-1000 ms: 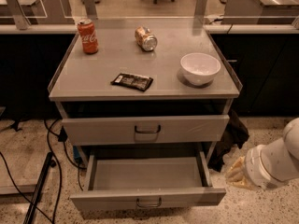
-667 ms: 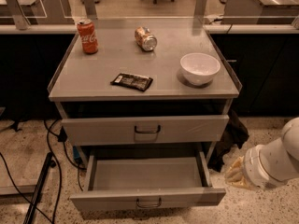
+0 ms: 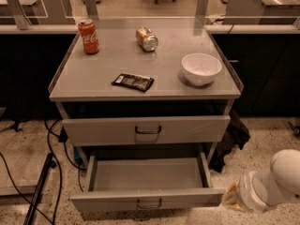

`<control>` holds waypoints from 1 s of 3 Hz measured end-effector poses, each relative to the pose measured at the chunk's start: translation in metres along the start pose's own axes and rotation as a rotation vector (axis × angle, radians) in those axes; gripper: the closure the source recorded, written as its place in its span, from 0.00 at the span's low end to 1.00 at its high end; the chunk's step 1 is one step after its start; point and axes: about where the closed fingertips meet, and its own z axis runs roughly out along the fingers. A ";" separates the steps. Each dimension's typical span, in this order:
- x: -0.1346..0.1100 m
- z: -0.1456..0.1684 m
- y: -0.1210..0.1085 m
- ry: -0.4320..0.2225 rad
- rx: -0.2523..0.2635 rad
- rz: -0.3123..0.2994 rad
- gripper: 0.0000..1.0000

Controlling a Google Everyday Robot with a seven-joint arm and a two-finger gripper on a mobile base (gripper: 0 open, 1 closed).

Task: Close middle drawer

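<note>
The middle drawer (image 3: 147,201) is the wide, shallow grey one with a low front and a small dark loop handle (image 3: 149,204). It stands pulled far out, and its inside (image 3: 147,175) is empty. Above it the taller-fronted grey drawer (image 3: 147,129) sticks out a little from the cabinet. My gripper is in view. Its white body with tan fingers (image 3: 232,198) shows at the lower right, just right of the middle drawer's front right corner and apart from it. The lowest drawer is hidden below the open one.
On the cabinet top (image 3: 108,60) stand a red cola can (image 3: 88,36), a tipped can (image 3: 146,38), a dark snack packet (image 3: 133,82) and a white bowl (image 3: 201,68). Cables (image 3: 51,139) and a dark pole (image 3: 40,191) lie on the floor to the left. A dark bag (image 3: 232,139) sits to the right.
My gripper has dropped a little lower at the right edge. The drawers and the things on the top have not moved.
</note>
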 end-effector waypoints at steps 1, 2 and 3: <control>0.012 0.047 0.014 -0.053 -0.049 0.016 1.00; 0.013 0.089 0.029 -0.130 -0.094 0.012 1.00; 0.014 0.146 0.054 -0.199 -0.167 0.007 1.00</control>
